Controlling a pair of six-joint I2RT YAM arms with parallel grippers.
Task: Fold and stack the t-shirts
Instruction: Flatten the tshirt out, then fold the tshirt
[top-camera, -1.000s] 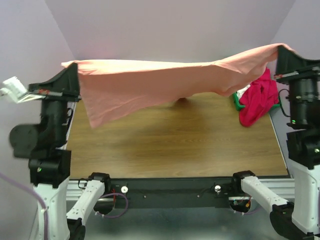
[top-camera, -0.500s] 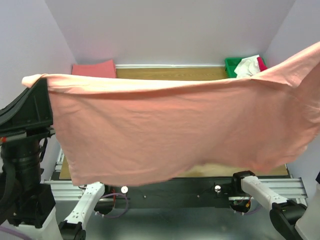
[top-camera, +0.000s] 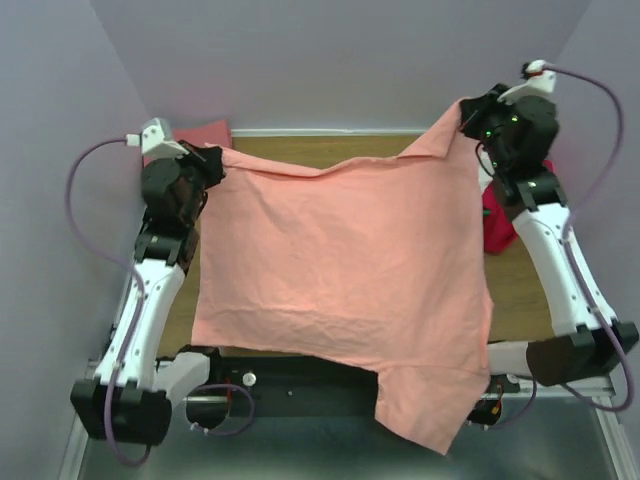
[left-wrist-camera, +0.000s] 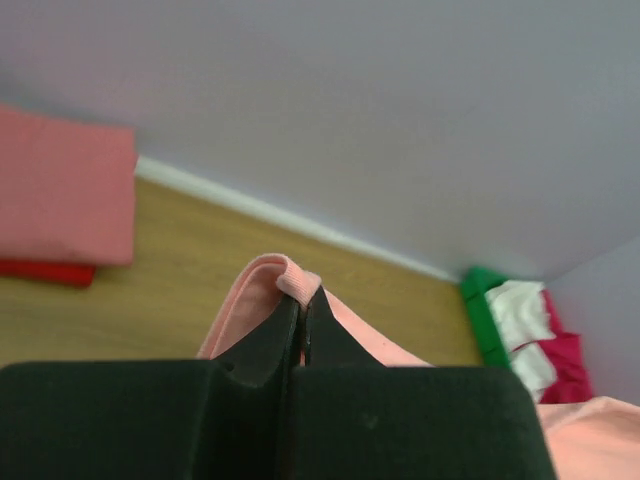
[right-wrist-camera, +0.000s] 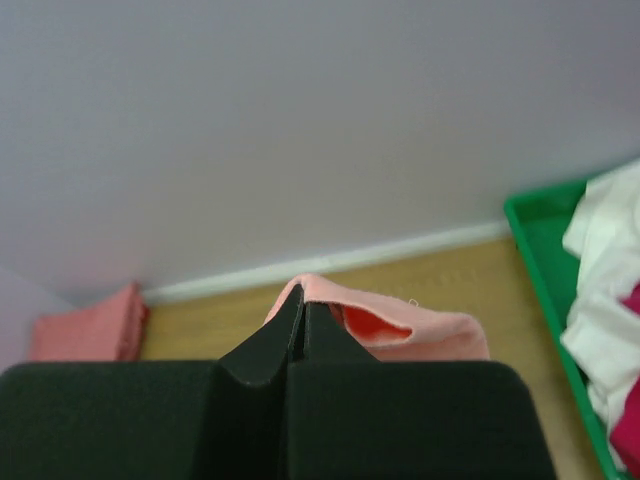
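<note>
A large salmon-pink t-shirt (top-camera: 340, 270) is spread in the air over the wooden table, its near end swinging out past the front edge. My left gripper (top-camera: 212, 158) is shut on its far left corner (left-wrist-camera: 285, 280). My right gripper (top-camera: 462, 112) is shut on its far right corner (right-wrist-camera: 400, 320). Both corners are held well above the table. A folded salmon-pink shirt (top-camera: 200, 133) lies at the back left; in the left wrist view (left-wrist-camera: 60, 195) it rests on a red one (left-wrist-camera: 45, 270). A magenta shirt (top-camera: 497, 222) shows at the right behind the arm.
A green bin (right-wrist-camera: 545, 260) with white cloth (right-wrist-camera: 605, 300) and magenta cloth stands at the back right; it also shows in the left wrist view (left-wrist-camera: 482, 320). Grey-lilac walls close in the back and sides. Bare wood (top-camera: 520, 300) shows at the right of the table.
Both arms have swung forward and down from high in front of the camera. The pink shirt, held stretched in the air before, is still held stretched in the air, now swinging down over the table.
</note>
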